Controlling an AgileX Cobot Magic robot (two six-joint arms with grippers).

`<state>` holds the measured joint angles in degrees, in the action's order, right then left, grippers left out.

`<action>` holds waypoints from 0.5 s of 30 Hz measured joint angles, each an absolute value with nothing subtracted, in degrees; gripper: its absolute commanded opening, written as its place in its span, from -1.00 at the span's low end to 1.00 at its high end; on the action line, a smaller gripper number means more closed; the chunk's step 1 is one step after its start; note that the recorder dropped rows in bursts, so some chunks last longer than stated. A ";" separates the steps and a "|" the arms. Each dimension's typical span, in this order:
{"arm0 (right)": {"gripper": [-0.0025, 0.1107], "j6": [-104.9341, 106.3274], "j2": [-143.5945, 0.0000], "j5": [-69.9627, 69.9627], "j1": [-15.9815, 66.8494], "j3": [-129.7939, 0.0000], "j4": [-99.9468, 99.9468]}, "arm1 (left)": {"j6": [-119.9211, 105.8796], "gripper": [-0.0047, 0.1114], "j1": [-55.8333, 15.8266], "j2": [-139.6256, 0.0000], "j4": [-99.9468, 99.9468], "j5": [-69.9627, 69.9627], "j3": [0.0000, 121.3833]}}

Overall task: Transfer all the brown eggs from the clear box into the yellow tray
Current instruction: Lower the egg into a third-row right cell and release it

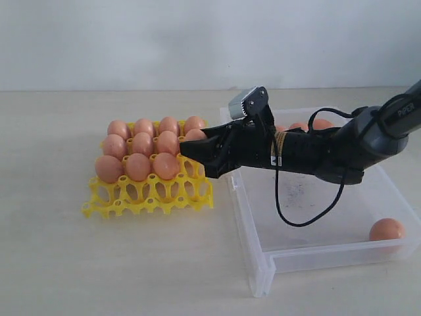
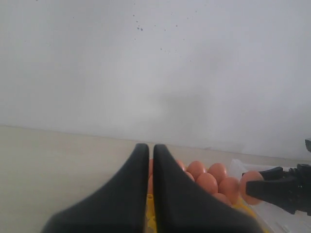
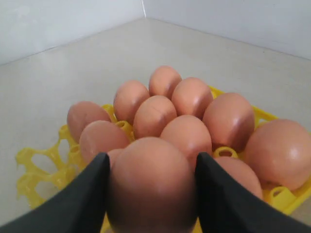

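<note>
Right gripper (image 3: pixel 151 158): jaws spread wide, clamped on one brown egg (image 3: pixel 153 194); hangs over the yellow tray (image 1: pixel 151 196) near its 3 o'clock edge.
Left gripper (image 2: pixel 151 145): jaws all but together, nothing between them.
Yellow tray: back rows filled; front row at 6 o'clock bare.
Clear box (image 1: pixel 263 263): at the tray's 3 o'clock; lone egg (image 1: pixel 386 229) in its 4 o'clock corner, further eggs (image 1: pixel 321 123) along 12 o'clock.
Step, judged: placing. Next calls for lowering into a free cup and a gentle release.
</note>
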<state>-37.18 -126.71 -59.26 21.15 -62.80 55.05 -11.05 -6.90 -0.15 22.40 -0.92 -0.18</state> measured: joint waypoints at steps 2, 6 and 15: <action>-0.96 -37.77 -126.71 -57.71 21.48 -63.43 55.26 | -11.05 -0.85 -6.90 -0.15 22.40 -0.92 -0.18; -0.96 -38.59 -126.71 -51.86 24.51 -65.58 55.90 | -11.05 -0.85 -6.90 -0.15 22.40 -0.92 -0.18; -0.96 -40.21 -126.71 -47.89 26.31 -67.28 54.60 | -11.05 -0.85 -6.90 -0.15 22.40 -0.92 -0.18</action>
<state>-40.21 -126.71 -47.89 26.31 -67.28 54.60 -11.05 -6.90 -0.15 22.40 -0.92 -0.18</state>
